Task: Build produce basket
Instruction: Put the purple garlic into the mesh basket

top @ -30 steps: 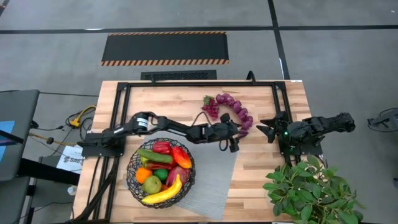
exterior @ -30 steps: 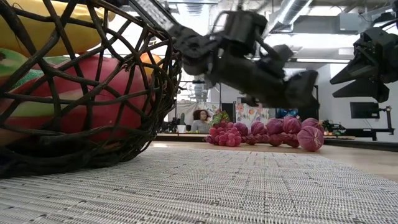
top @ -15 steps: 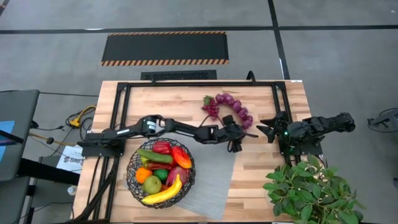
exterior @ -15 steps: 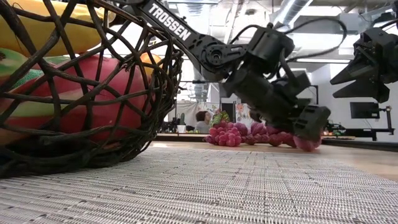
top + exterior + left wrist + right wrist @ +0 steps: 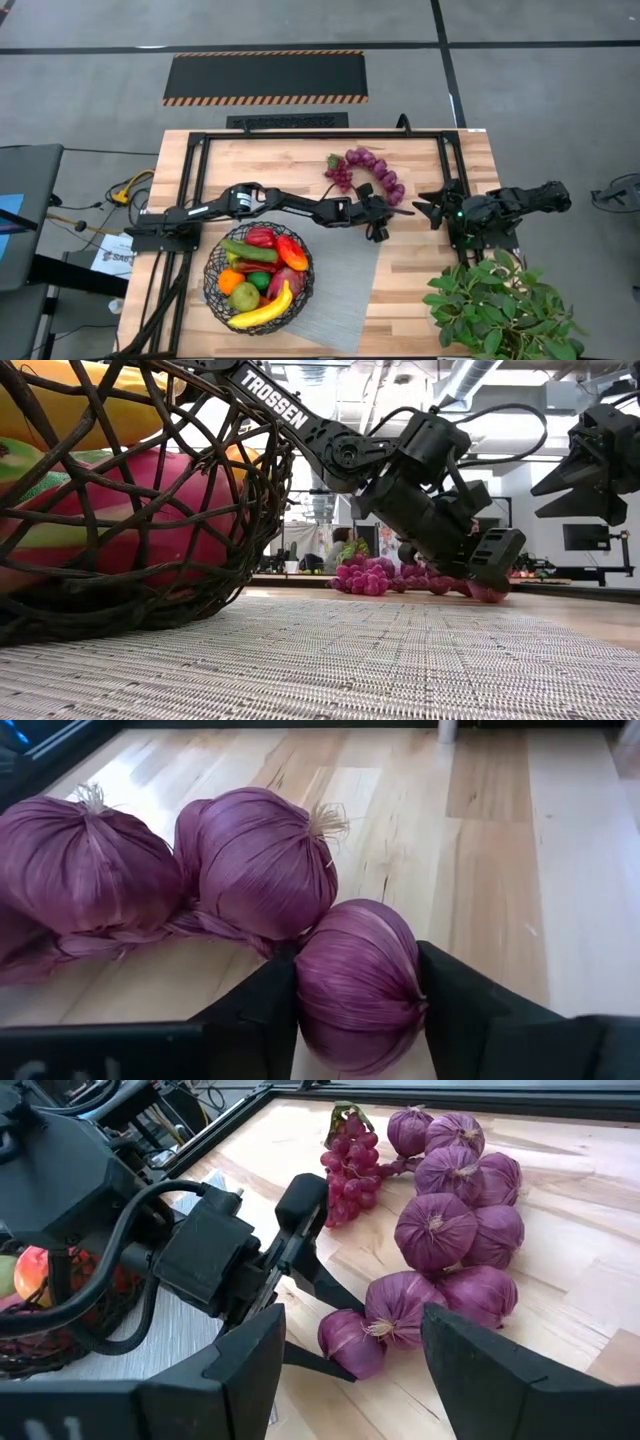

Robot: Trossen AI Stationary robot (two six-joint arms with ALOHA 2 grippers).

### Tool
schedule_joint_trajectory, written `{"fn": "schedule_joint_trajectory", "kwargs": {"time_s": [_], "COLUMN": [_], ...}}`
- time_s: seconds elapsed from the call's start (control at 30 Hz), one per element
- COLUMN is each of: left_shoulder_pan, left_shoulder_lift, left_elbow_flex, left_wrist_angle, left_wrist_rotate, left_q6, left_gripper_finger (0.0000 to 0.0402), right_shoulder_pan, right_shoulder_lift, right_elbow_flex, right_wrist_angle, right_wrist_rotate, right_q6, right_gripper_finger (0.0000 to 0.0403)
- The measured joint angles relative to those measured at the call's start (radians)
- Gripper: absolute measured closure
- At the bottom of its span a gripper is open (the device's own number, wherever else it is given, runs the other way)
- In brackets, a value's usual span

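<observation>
Wooden surface [image 5: 250, 160] with a black frame; grey mat [image 5: 345, 290] at the near side. Left gripper [image 5: 360, 990] reaches low across the surface, its fingers [image 5: 262, 1005] either side of the end onion [image 5: 358, 982] of a purple onion braid [image 5: 380, 175], touching it on both flanks: grasping the end bulb, which sits on the wood. The rest of the braid curves away beyond the gripper. Grapes [image 5: 338, 172] lie just past the braid's far end. Basket [image 5: 258, 278] well behind the left gripper, back along its arm, on the mat edge, holding banana [image 5: 262, 310], peppers, cucumber, orange, lime. Right gripper [image 5: 428, 208] hovers facing the left one, jaws wide apart, nothing in them. Plant [image 5: 500, 305] beside the right arm.
</observation>
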Motion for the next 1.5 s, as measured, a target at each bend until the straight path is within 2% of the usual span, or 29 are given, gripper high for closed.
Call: {"fn": "schedule_joint_trajectory", "kwargs": {"time_s": [0.7, 1.5], "left_shoulder_pan": [-0.038, -0.102], "left_shoulder_lift": [-0.011, -0.1], "left_elbow_flex": [-0.004, -0.007], "left_wrist_angle": [-0.04, -0.135], "left_wrist_rotate": [-0.015, -0.024], "left_q6": [-0.049, -0.044], "left_gripper_finger": [0.0269, 0.0273], "right_shoulder_pan": [0.0, 0.0], "right_shoulder_lift": [0.0, 0.0], "right_elbow_flex": [0.0, 0.0], "right_wrist_angle": [0.0, -0.002], "right_wrist_rotate": [0.0, 0.0], "right_q6": [0.002, 0.002], "right_gripper_finger": [0.0148, 0.0148]}}
